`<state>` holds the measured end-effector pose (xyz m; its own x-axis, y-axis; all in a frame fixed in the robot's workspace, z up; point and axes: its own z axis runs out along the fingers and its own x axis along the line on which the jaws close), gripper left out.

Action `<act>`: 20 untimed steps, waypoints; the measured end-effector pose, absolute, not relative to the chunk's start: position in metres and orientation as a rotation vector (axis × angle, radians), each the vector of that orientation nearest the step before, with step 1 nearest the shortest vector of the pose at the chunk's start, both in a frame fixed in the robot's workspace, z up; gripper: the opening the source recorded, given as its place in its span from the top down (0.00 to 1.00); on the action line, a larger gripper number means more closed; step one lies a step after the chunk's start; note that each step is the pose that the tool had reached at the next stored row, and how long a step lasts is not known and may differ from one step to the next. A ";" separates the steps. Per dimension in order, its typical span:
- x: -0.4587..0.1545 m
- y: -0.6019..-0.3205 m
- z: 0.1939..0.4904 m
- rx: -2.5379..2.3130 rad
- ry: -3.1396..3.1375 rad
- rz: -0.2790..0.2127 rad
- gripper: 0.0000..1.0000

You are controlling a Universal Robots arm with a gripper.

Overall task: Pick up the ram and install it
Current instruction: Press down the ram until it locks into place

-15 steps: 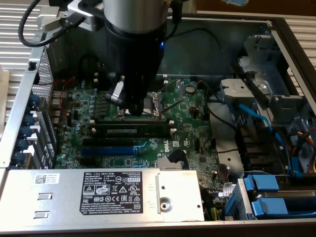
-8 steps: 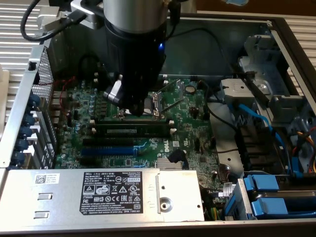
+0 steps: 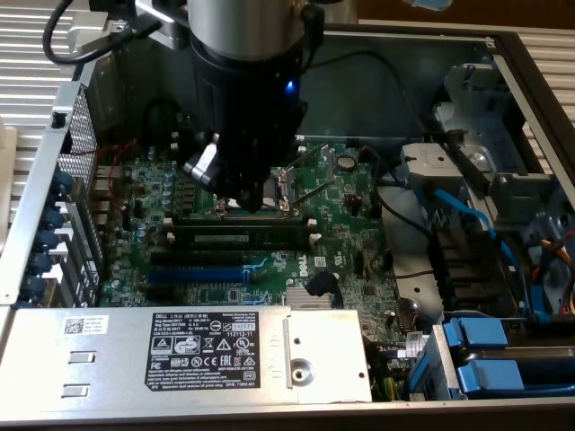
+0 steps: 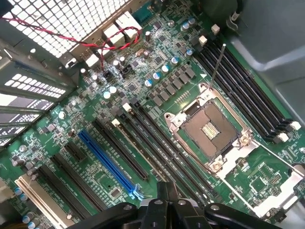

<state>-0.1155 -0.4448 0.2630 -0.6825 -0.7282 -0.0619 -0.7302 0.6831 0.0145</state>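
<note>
The ram [image 3: 244, 238], a long thin stick with a greenish face, stands on edge in a black slot with white end clips, just in front of the CPU socket [image 3: 286, 184]. The arm's thick black wrist [image 3: 247, 126] hangs over the socket and hides the fingers in the exterior view. In the wrist view my gripper [image 4: 166, 191] is shut. Its fingertips [image 4: 162, 188] meet low over the long black slots [image 4: 157, 148] between the blue slot [image 4: 109, 162] and the socket [image 4: 209, 129]. I see nothing held between them.
The motherboard [image 3: 350, 206] lies inside an open computer case. A silver power-supply box [image 3: 180, 350] spans the front. Blue cables [image 3: 467, 215] and drive bays [image 3: 485, 359] crowd the exterior view's right. A perforated back wall [image 4: 57, 19] with red wires borders the board.
</note>
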 end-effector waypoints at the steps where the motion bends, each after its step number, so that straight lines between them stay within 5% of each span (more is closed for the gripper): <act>1: -0.116 -0.445 0.263 -1.213 2.842 0.058 0.89; 20: -0.116 -0.445 0.263 -0.947 2.937 0.055 0.89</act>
<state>-0.1155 -0.4448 0.2630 -0.8105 -0.5824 -0.0630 -0.5843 0.8114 0.0168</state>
